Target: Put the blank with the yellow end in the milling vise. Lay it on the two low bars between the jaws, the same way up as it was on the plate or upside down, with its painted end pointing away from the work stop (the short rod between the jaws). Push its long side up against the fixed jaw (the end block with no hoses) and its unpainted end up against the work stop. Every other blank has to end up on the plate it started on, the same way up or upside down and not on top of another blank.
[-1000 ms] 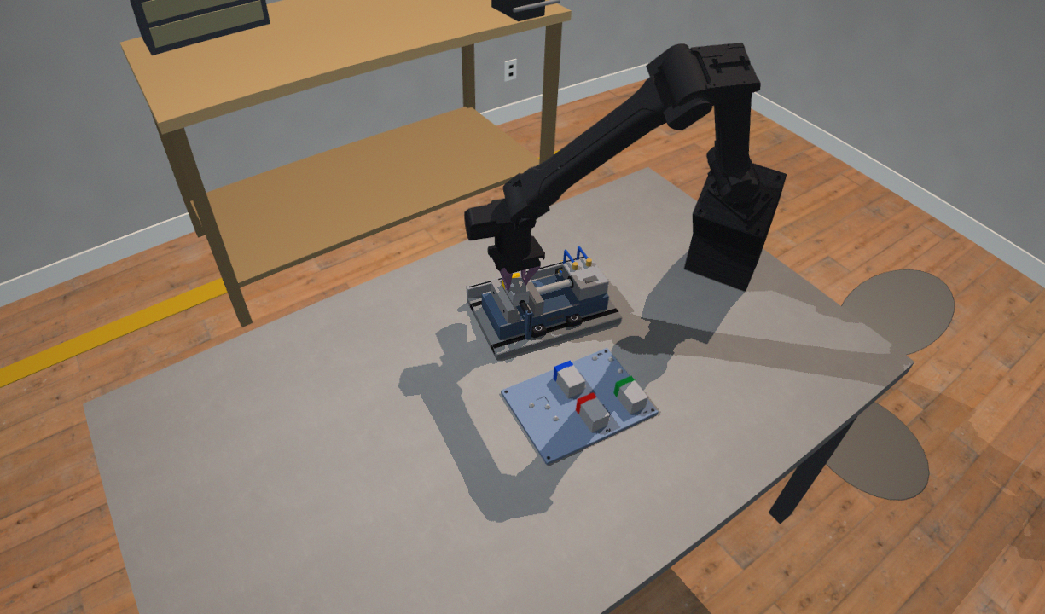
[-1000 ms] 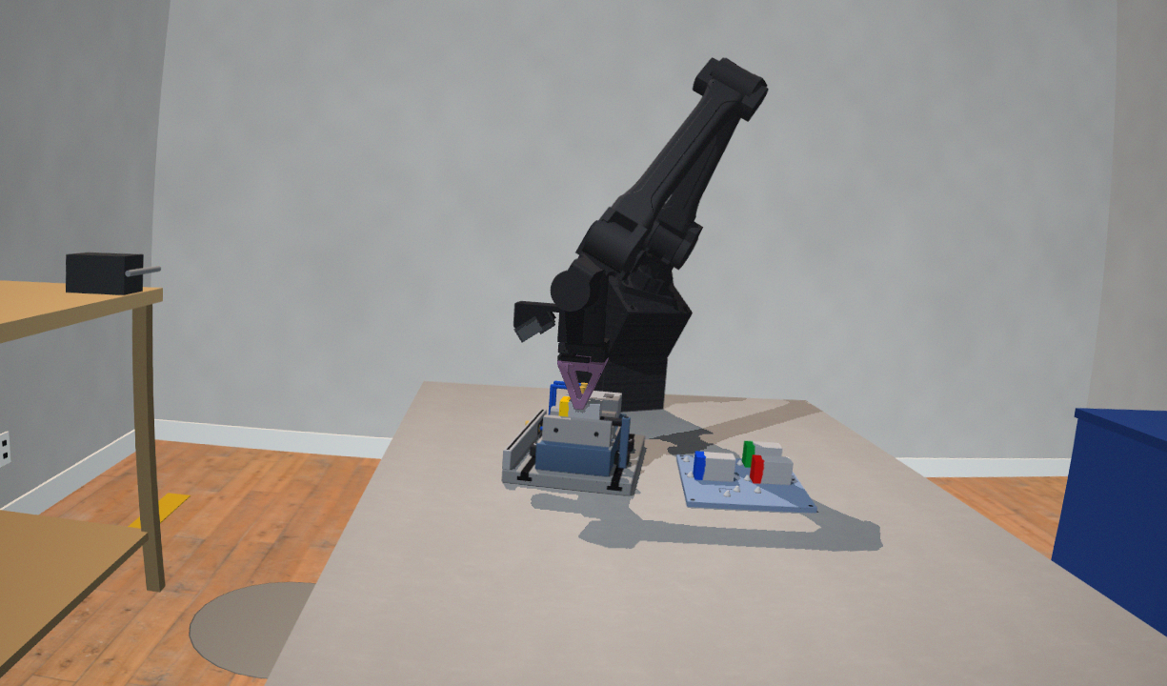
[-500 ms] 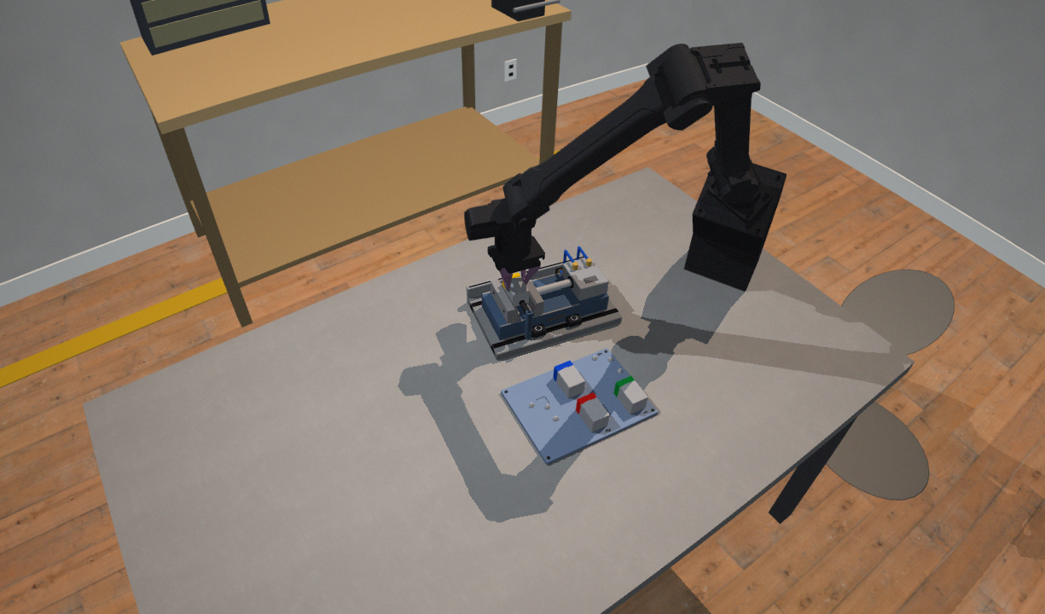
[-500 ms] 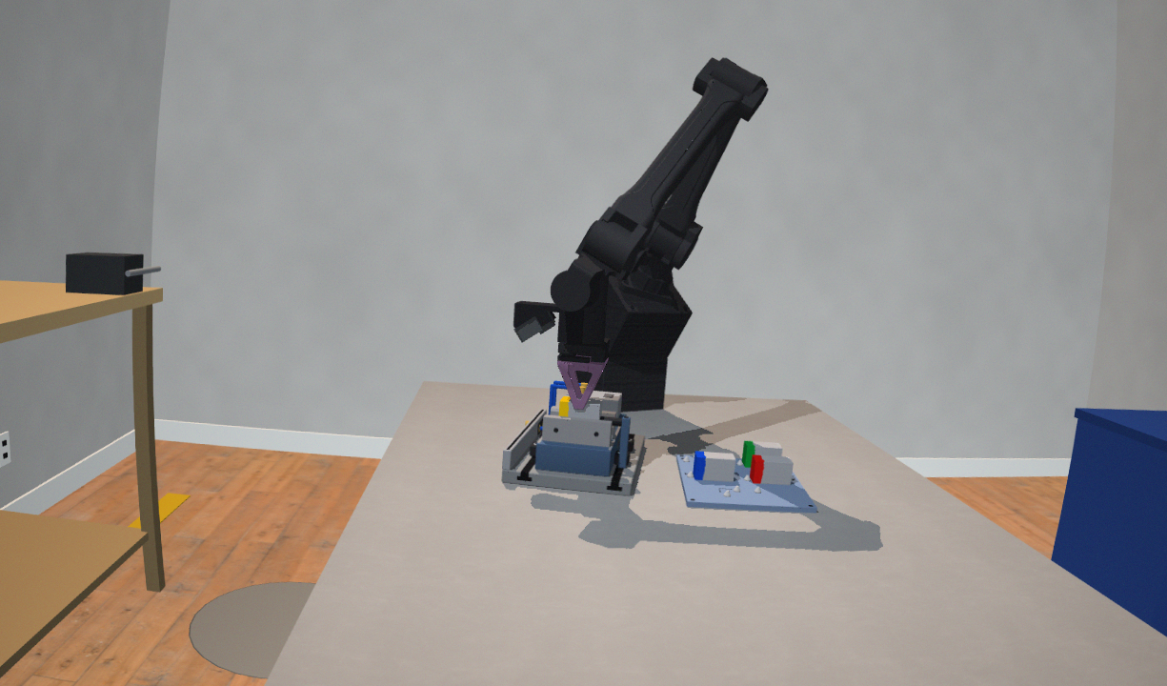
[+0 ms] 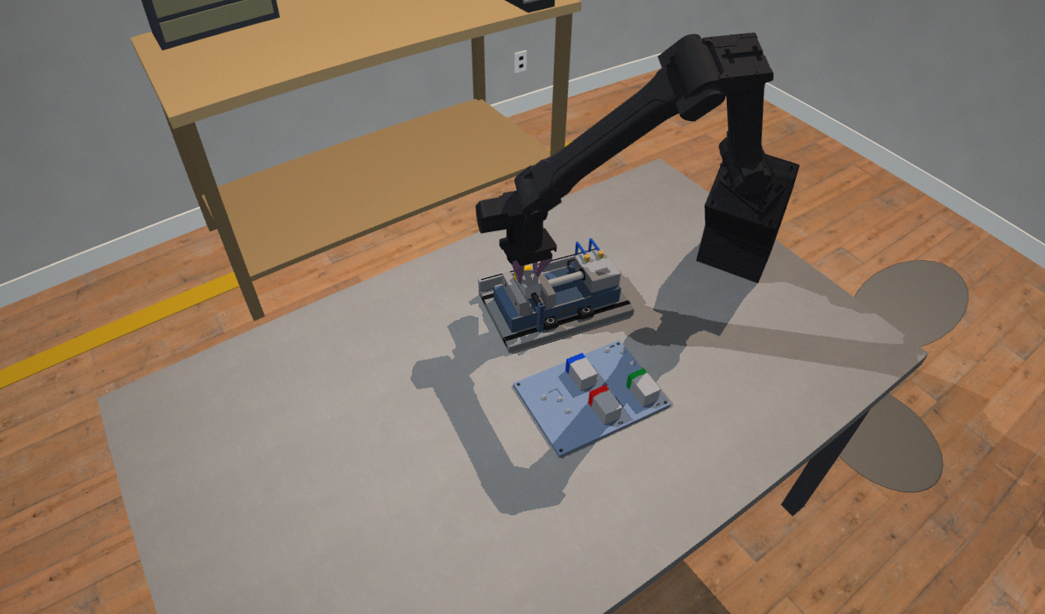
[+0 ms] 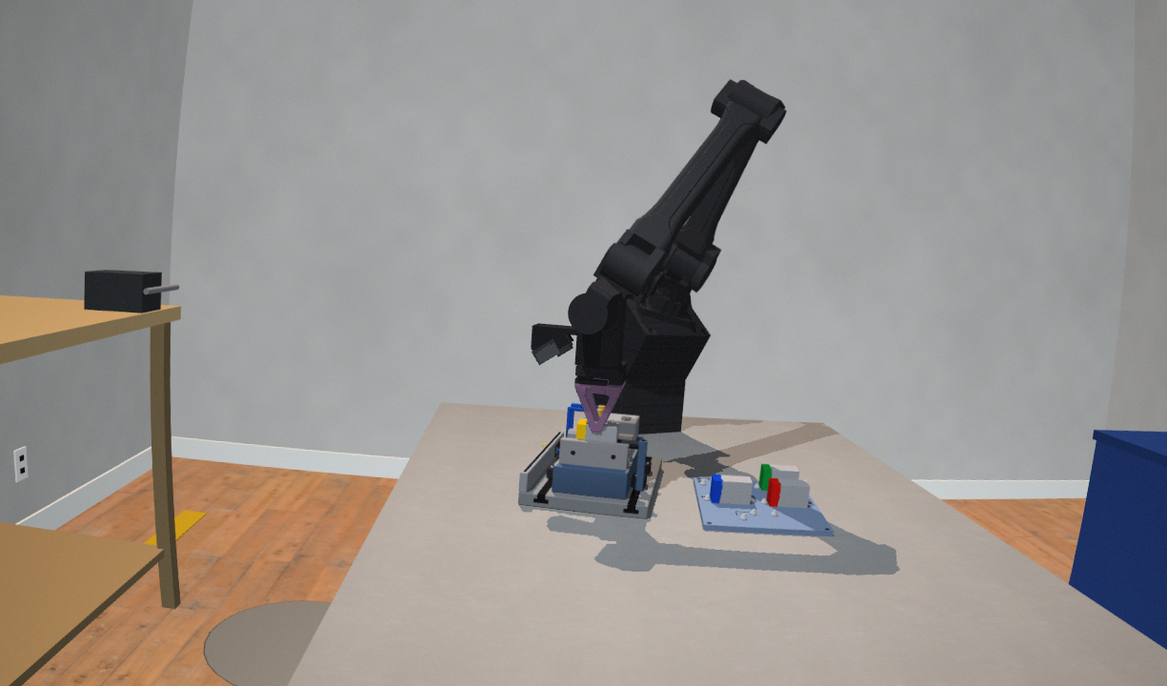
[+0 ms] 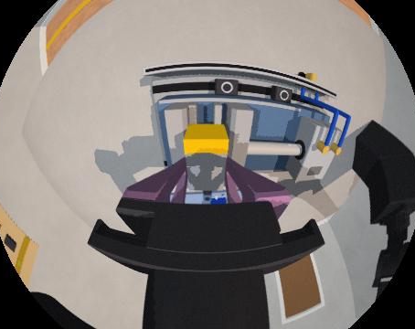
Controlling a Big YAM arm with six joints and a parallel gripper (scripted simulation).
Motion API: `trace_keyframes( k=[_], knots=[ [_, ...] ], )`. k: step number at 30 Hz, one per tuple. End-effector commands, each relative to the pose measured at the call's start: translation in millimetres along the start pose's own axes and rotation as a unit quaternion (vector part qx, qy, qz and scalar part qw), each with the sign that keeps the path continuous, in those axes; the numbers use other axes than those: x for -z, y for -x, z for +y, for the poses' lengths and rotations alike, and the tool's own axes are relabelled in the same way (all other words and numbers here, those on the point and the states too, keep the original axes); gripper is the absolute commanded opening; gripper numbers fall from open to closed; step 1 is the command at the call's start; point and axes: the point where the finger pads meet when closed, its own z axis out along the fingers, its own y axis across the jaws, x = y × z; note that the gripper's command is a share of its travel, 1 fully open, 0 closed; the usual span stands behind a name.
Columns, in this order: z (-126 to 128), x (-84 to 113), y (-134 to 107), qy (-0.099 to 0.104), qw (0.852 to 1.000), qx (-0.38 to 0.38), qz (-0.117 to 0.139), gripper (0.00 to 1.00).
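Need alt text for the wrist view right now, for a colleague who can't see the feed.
The purple-fingered gripper is shut on the yellow-ended blank, holding it low over the milling vise, painted end pointing toward the camera. To the right lie the vise's pale screw rod and the end block with blue hoses; grey table surrounds the vise.
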Motion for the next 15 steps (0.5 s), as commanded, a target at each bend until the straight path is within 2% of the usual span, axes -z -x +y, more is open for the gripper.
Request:
trace_keyframes(
  k=[1,7,8,15],
  knots=[
    [18.9,7.1,-4.3,0.019,1.000,0.013,-0.003,0.00],
    [18.9,7.1,-4.3,0.019,1.000,0.013,-0.003,0.00],
    [18.9,7.1,-4.3,0.019,1.000,0.013,-0.003,0.64],
    [17.1,6.4,-4.2,0.018,1.000,0.012,-0.003,0.64]
  ],
)
